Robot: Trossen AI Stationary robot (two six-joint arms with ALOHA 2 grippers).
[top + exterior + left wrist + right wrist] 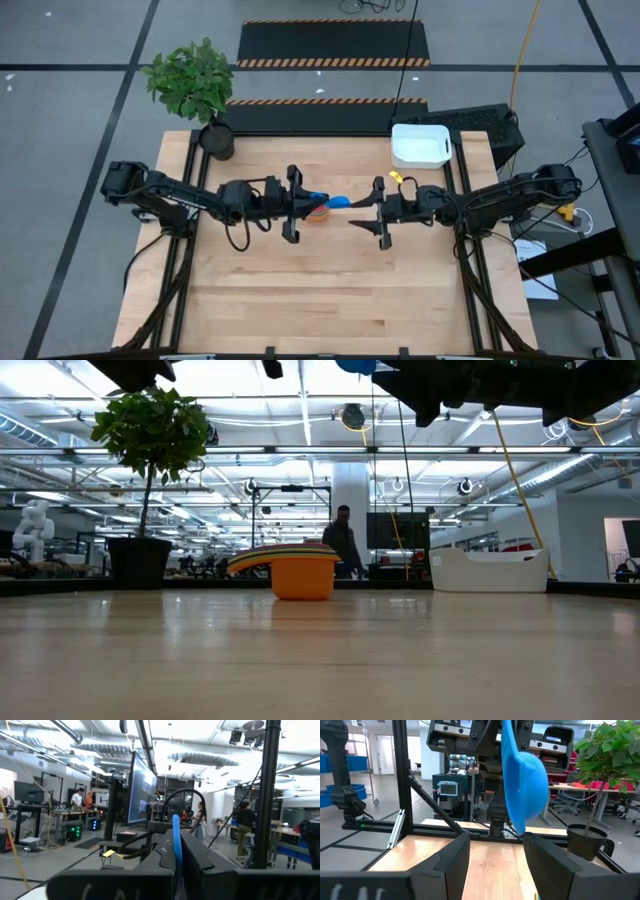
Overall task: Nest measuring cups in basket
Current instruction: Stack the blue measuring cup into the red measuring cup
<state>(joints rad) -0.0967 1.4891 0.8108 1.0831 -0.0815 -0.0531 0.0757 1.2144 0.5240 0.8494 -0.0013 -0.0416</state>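
Orange plastic measuring cup point(303, 575) rests mid-table. Above it, the left gripper point(296, 203) clenches a blue plastic measuring cup point(522, 772); the right gripper point(381, 212) faces it, fingers released.

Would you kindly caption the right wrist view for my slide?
Left pincer dangles a blue measuring cup above the table.

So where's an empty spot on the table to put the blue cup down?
The whole near half of the wooden table, below both arms, is bare. The far middle, between the plant pot and the white basket, is bare too. It is crowded mid-table, where the left claw holds the blue cup over the orange cup stack.
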